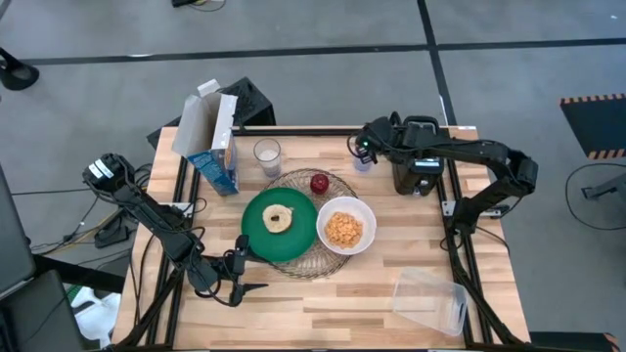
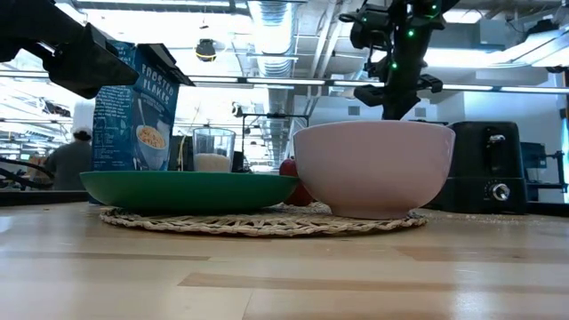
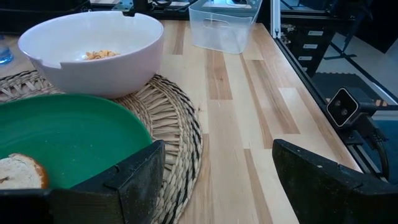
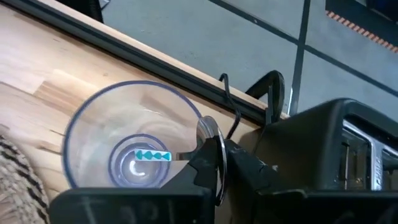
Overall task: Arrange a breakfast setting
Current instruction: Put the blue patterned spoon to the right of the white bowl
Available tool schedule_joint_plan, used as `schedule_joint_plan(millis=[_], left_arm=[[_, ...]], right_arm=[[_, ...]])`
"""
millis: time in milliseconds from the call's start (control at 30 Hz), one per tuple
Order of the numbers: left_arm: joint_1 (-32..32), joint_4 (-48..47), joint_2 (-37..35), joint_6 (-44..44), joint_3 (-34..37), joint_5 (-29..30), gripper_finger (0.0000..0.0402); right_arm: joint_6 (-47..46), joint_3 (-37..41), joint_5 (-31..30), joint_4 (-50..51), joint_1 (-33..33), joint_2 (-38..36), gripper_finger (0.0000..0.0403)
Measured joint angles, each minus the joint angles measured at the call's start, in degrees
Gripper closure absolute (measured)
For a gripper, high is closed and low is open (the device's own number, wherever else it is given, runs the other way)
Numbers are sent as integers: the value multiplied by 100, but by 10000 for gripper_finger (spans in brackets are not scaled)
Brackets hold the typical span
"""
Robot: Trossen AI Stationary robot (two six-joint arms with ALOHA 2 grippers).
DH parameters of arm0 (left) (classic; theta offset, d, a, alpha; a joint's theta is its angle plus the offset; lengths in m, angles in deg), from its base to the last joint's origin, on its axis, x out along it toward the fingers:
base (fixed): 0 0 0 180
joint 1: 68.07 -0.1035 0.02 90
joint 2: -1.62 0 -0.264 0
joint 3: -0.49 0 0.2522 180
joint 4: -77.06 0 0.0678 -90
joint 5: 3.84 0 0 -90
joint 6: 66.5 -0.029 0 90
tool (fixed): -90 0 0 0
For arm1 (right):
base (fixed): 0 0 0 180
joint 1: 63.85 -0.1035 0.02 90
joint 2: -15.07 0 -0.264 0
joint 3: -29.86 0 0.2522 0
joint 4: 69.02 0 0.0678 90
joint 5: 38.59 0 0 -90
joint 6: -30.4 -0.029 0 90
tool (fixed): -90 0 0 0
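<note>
I work over a pale wooden table [image 1: 342, 293] on a grey floor, with a hall of bright ceiling lights behind. On it stands a cereal box [image 1: 213, 142] at the back left, then the black toaster [image 1: 416, 156] at the back right and a clear plastic tub [image 1: 430, 301] near the front right. In the middle lies the round woven mat [image 1: 305, 264], carrying the green plate [image 1: 256, 240] with the pale bagel [image 1: 278, 219], the white bowl [image 1: 360, 246] of orange cereal [image 1: 343, 230], and the small red apple [image 1: 320, 183]. A glass of milk [image 1: 267, 155] stands behind the mat. My right gripper [image 4: 217, 163] is pinched on a spoon standing in a clear glass [image 4: 134, 146] beside the toaster. My left gripper [image 1: 245, 277] waits partly open at the plate's front edge
</note>
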Motion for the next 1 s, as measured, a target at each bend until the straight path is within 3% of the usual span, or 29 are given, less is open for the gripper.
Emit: schedule_joint_plan(millis=[333,733,1000], left_arm=[[-1,0,0,-57,0,2,121],[-2,2,0,-61,0,1,121],[-4,2,0,-63,0,0,121]], right_arm=[[455,-361,-3,-23,-169,4,360],[673,-1502,-171,637,-692,-74,366],[776,-2206,-621,1091,-1120,-73,366]])
